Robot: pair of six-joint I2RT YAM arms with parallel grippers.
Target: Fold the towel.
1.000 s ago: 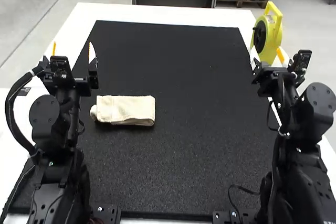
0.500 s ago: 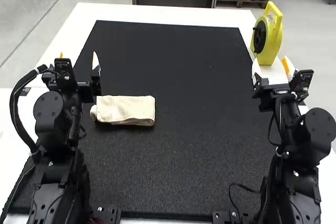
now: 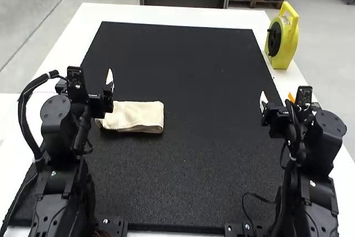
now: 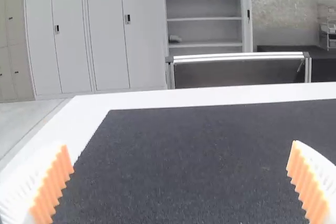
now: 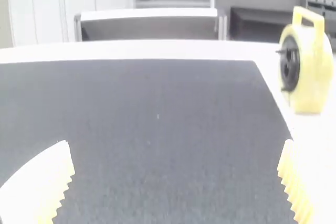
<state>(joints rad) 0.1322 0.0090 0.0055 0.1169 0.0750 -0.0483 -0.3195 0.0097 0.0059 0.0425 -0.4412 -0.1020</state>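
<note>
The cream towel [image 3: 136, 116] lies folded into a small flat strip on the left half of the black mat, a rounded bulge at its left end. My left gripper [image 3: 91, 95], seen in the high view [image 4: 181, 156], is open above the towel's left end and hides a bit of its upper left corner. Over the mat's right edge is my right gripper [image 3: 277, 101], its ribbed fingers wide apart around nothing. Neither gripper touches the towel as far as can be seen.
A yellow reel [image 3: 282, 37] with a handle stands on the white table [image 3: 183, 13] at the far right, beyond the right gripper. The black mat [image 3: 183, 59] covers most of the tabletop. A thin dark cable [image 3: 258, 198] lies near the right arm's base.
My left gripper has shifted right and back toward its base, nearer the towel's left end. The right gripper has also drawn back and slightly left, away from the reel. The towel has not moved.
</note>
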